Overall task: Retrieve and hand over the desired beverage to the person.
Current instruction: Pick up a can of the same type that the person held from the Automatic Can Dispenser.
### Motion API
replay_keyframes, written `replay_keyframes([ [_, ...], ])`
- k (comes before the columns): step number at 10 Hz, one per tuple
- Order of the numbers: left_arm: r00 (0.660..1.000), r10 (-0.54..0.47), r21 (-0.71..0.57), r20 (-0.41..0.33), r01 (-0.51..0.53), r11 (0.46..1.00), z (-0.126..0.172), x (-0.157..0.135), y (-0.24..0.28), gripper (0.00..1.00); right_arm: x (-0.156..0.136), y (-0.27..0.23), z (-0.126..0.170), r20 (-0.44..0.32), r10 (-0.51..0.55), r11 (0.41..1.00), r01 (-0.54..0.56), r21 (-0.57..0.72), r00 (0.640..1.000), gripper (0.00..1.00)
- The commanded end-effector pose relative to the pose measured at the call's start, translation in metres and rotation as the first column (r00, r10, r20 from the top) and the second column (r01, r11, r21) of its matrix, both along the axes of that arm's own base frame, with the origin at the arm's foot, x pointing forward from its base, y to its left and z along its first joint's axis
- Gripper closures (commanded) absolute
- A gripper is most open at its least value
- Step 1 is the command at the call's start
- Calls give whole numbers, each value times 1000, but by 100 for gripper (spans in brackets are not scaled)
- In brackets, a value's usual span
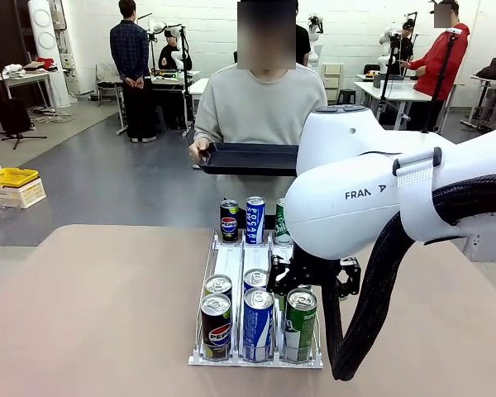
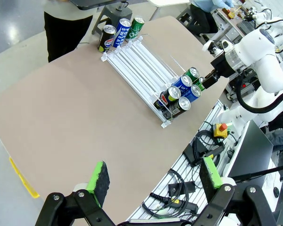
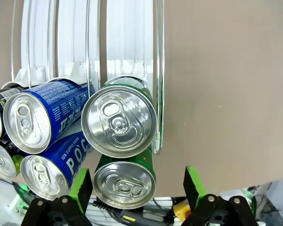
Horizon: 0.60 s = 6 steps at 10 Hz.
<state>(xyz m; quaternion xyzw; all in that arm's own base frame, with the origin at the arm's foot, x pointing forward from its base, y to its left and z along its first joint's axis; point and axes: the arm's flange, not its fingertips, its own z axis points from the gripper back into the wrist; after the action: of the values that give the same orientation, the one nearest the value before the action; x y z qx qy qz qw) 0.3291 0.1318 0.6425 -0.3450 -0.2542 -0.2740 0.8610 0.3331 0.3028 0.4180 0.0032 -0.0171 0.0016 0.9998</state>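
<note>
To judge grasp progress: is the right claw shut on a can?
No, the right claw hangs open over the front green can.

The right arm [image 1: 372, 178] is seen at the right of the front frame as smooth white rounded shells, marked with grey lettering beginning "FRAN". A black corrugated cable sleeve [image 1: 372, 281] is run along it, fastened under a white strap [image 1: 417, 169]. The left jaws and right jaws are built of black links with round pivots and faced with green pads [image 2: 98, 181]. A light grey sweatshirt is worn by the person [image 1: 256, 103].
</note>
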Motion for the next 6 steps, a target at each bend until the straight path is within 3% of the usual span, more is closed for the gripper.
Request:
replay_keyframes([
  [1, 1000, -16, -16, 15, 17, 1000, 1, 1, 1, 0, 6, 2, 0, 6, 28, 1000, -28, 8, 1000, 0],
  [5, 1000, -16, -16, 15, 17, 1000, 1, 1, 1, 0, 6, 2, -2, 11, 66, 998, -66, 21, 998, 0],
  [6, 1000, -16, -16, 15, 17, 1000, 1, 1, 1, 0, 5, 1, -2, 24, 91, 996, -92, 17, 996, 59],
])
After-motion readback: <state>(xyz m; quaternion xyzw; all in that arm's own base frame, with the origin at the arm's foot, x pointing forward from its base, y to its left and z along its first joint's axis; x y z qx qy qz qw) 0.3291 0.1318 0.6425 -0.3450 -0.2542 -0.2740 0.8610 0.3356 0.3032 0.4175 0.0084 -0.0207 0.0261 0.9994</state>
